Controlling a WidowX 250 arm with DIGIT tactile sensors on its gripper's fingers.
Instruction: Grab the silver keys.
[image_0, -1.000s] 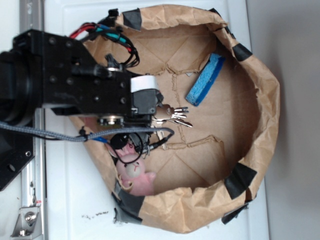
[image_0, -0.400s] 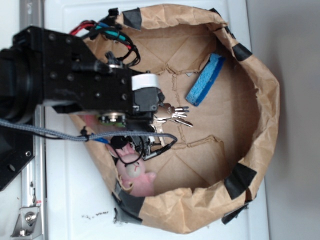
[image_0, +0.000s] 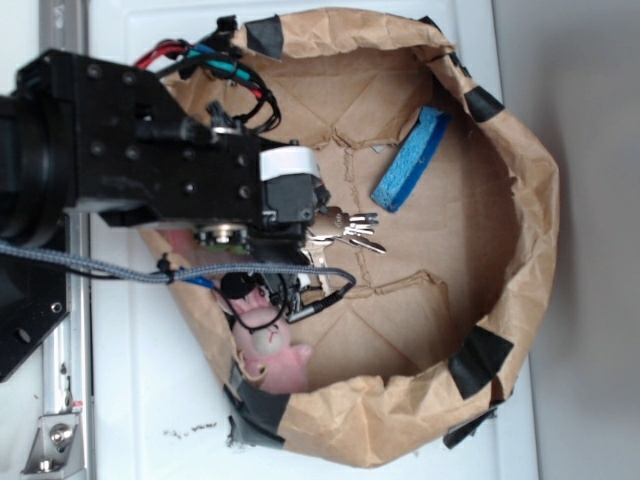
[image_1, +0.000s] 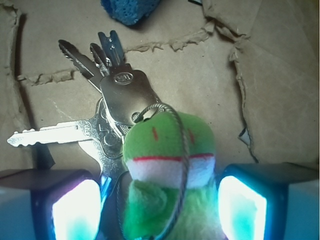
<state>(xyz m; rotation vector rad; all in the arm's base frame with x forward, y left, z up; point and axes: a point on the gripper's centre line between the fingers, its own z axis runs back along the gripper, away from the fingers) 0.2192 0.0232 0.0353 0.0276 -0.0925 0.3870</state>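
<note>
The silver keys (image_1: 122, 92) lie fanned on the brown paper floor, their ring tied by a cord to a green plush toy (image_1: 170, 165). In the exterior view the keys (image_0: 350, 232) stick out just right of the black arm. My gripper (image_1: 159, 210) is open. Its two glowing pads (image_1: 75, 210) stand on either side of the plush toy, with a visible gap on the left side. The key heads lie close to the left pad. In the exterior view the gripper (image_0: 303, 232) is mostly hidden under the wrist.
Everything sits inside a wide brown paper bag (image_0: 535, 200) with a raised, taped rim. A blue sponge (image_0: 412, 158) leans at the far right side, also visible as the sponge (image_1: 130, 10) beyond the keys. A pink plush bunny (image_0: 272, 350) lies under the cables by the near rim.
The arm body has shifted slightly toward the upper left of the exterior view. The keys, sponge and bunny have stayed where they were.
</note>
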